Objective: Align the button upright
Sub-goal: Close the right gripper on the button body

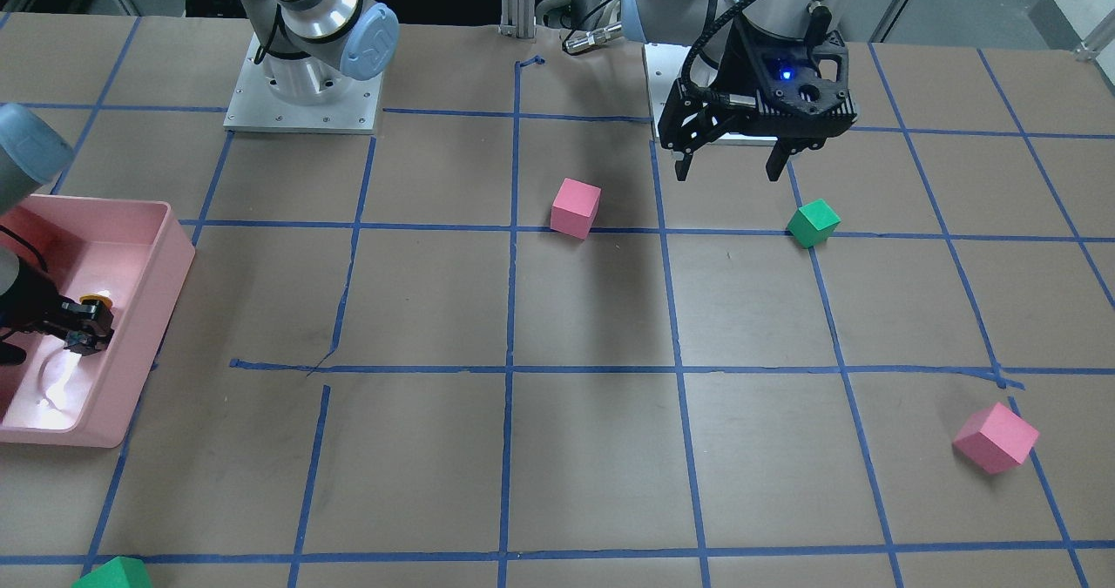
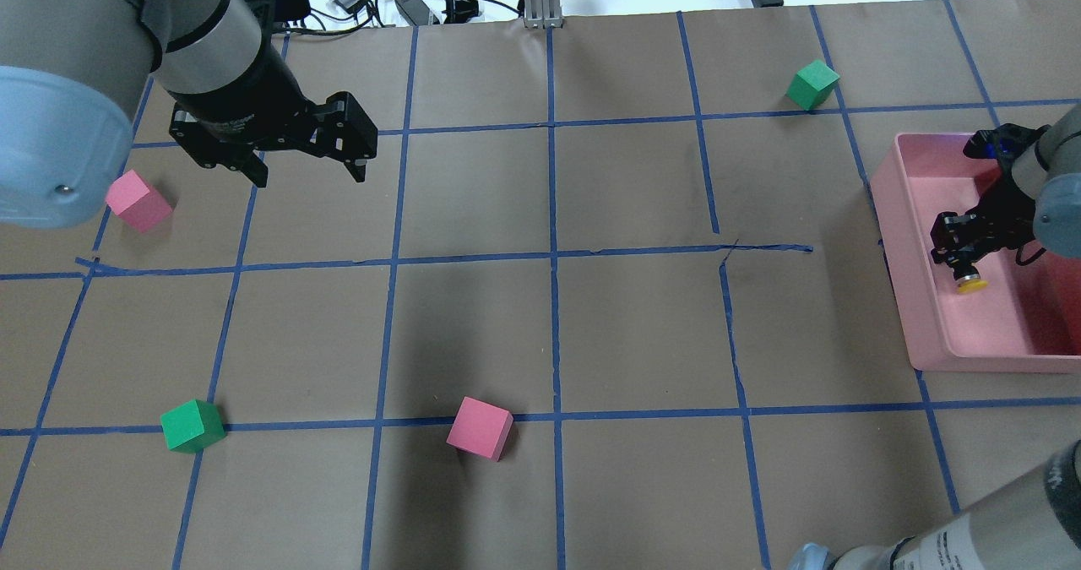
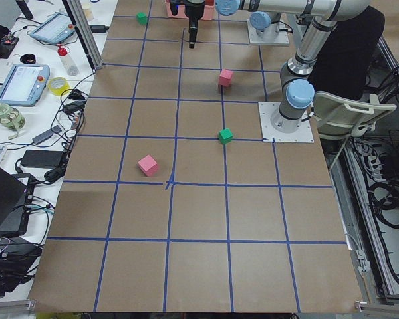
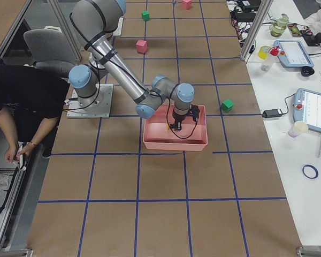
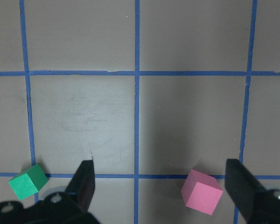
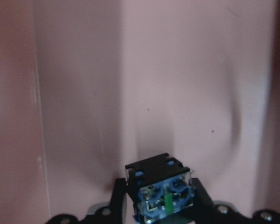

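Note:
The button [image 2: 969, 283] is inside the pink bin [image 2: 908, 241] at the table's right end. Its yellow cap [image 1: 94, 297] sticks out past the fingers. My right gripper [image 2: 958, 257] is shut on its black body. In the right wrist view the button's base block [image 6: 163, 192], with blue and green terminals, faces the camera and the cap is hidden behind it. I cannot tell whether the cap touches the bin floor. My left gripper [image 2: 304, 173] is open and empty. It hangs above the table, far from the bin, and also shows in the front view [image 1: 730, 170].
A pink cube [image 2: 138, 201] lies left of the left gripper. A green cube [image 2: 192, 425] and another pink cube [image 2: 480, 428] lie nearer the robot. A second green cube [image 2: 812, 84] sits beyond the bin. The bin's walls [image 1: 165, 292] surround the right gripper.

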